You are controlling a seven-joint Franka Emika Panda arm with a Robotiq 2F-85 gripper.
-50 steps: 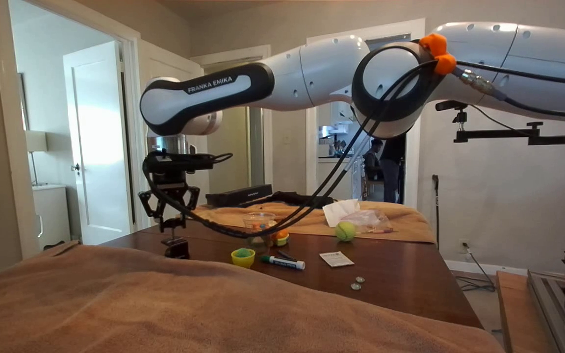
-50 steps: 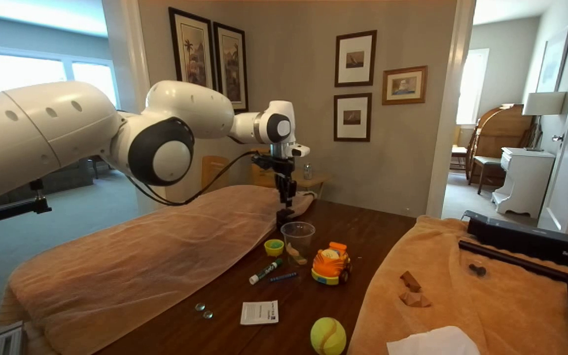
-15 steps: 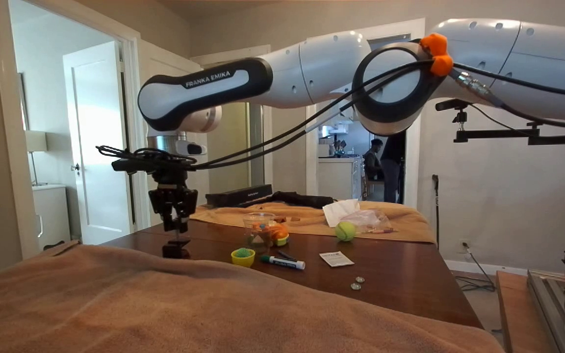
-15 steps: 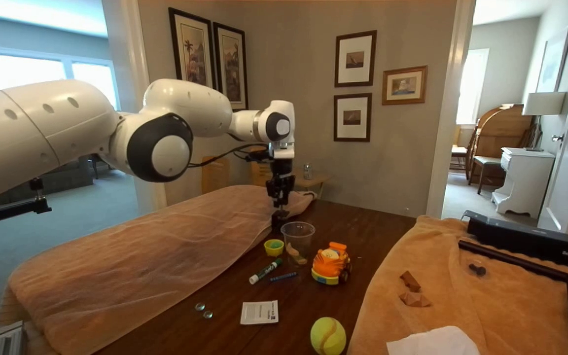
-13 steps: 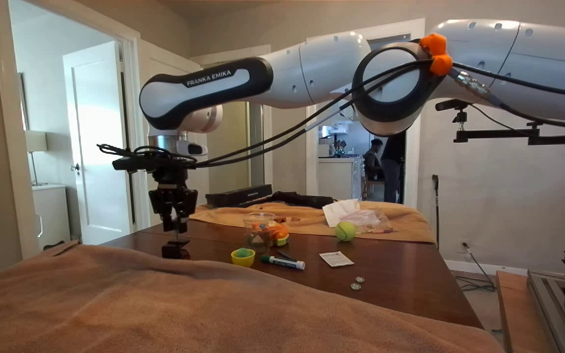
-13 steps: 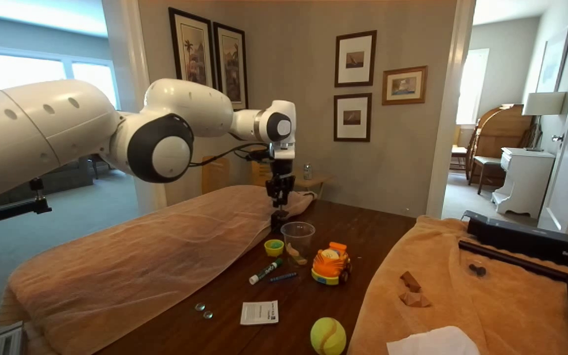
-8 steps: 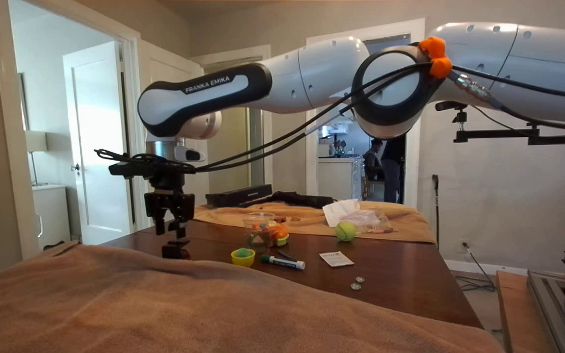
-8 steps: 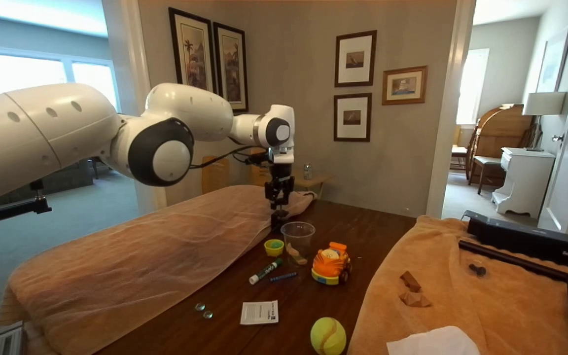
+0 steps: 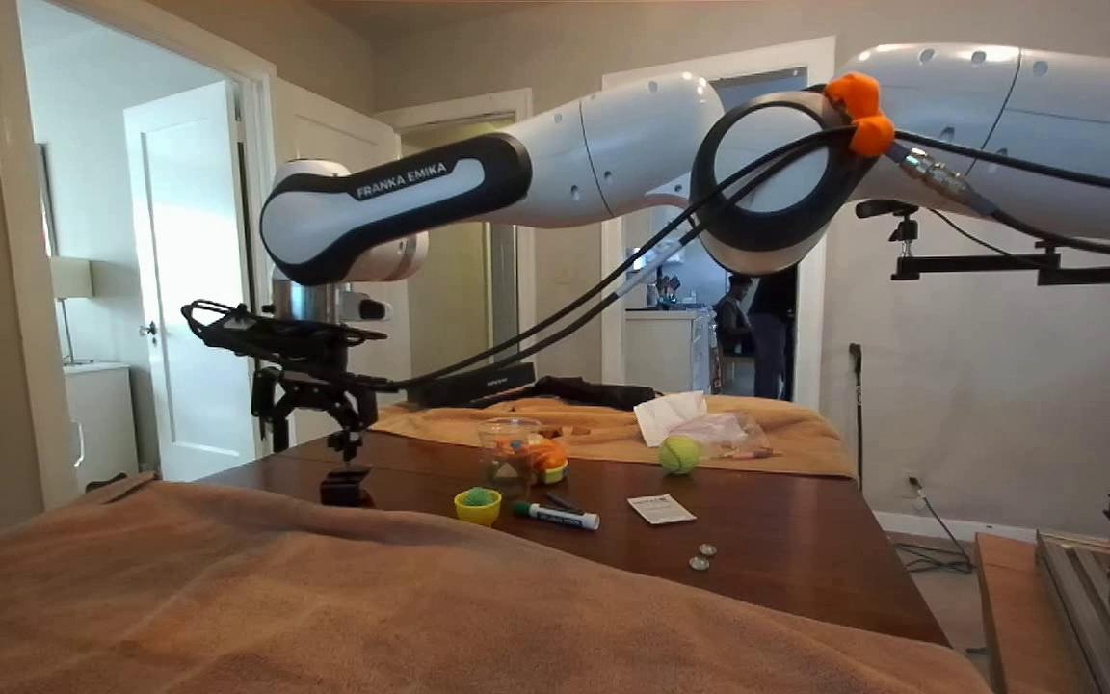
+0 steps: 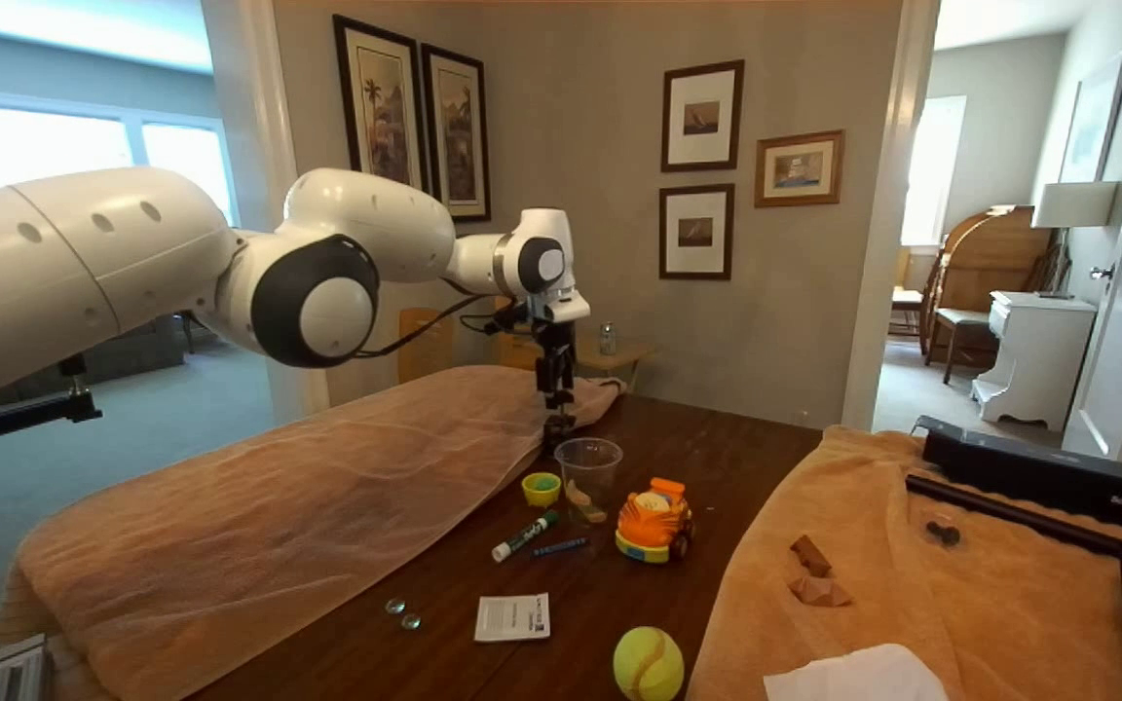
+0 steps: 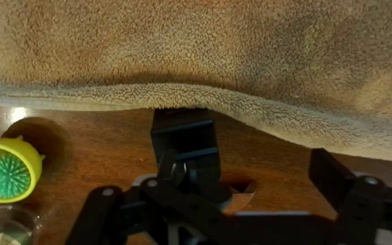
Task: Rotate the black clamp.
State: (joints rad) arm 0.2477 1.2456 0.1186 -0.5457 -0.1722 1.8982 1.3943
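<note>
The black clamp [image 9: 345, 488] rests on the dark wooden table [image 9: 806, 569], at its left side as seen in an exterior view, just beside the edge of the near towel [image 9: 324, 598]. The gripper [image 9: 313, 445] points downward above it, jaws spread wide; one finger [image 9: 346, 444] stands over the clamp, the second well apart to the left; whether finger and clamp touch cannot be told. In the wrist view, this finger partly hides the clamp. To the right of the clamp stands a small yellow cup [image 9: 477, 511] containing a spiky green ball [image 11: 5, 175], with a marker [image 9: 560, 517] and a short blue stick [image 10: 561, 547] lying farther right. A clear plastic cup [image 10: 588, 469] stands farther back, near an orange toy car [image 9: 549, 460]. To the right of the marker lies a white packet [image 9: 661, 509], with two round glass beads [image 9: 700, 564] on its near side. A tennis ball [image 9: 678, 455] rests just beside the far towel [image 9: 806, 434], on which lies a sheet of white paper [image 9: 668, 416].
</note>
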